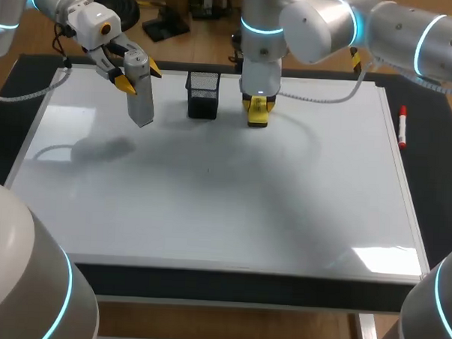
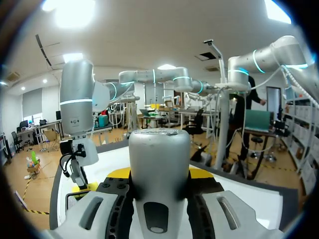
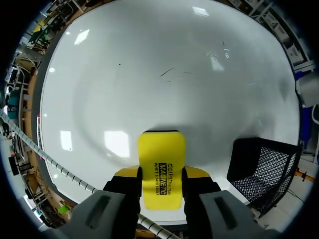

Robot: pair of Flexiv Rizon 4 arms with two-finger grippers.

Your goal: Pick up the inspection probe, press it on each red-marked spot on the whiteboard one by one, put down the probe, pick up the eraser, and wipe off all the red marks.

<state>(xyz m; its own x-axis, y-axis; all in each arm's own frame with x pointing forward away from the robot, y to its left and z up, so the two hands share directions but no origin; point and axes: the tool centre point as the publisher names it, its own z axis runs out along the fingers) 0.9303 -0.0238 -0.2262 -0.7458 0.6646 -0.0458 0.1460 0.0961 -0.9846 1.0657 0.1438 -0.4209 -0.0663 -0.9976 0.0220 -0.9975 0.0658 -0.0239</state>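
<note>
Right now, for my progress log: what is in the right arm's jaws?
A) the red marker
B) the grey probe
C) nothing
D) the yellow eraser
D: the right wrist view shows the yellow eraser gripped between them from both sides.

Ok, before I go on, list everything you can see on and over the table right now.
whiteboard: 1, white, covering most of the table
table: 1, black, showing around the board
mesh cup: 1, black, at the board's far edge, near the middle
marker: 1, red and white, along the board's right edge
inspection probe: 1, grey, held above the board's far left
eraser: 1, yellow, at the far edge beside the mesh cup
left gripper: 1, yellow tips, shut on the probe
right gripper: 1, yellow tips, shut on the eraser
</note>
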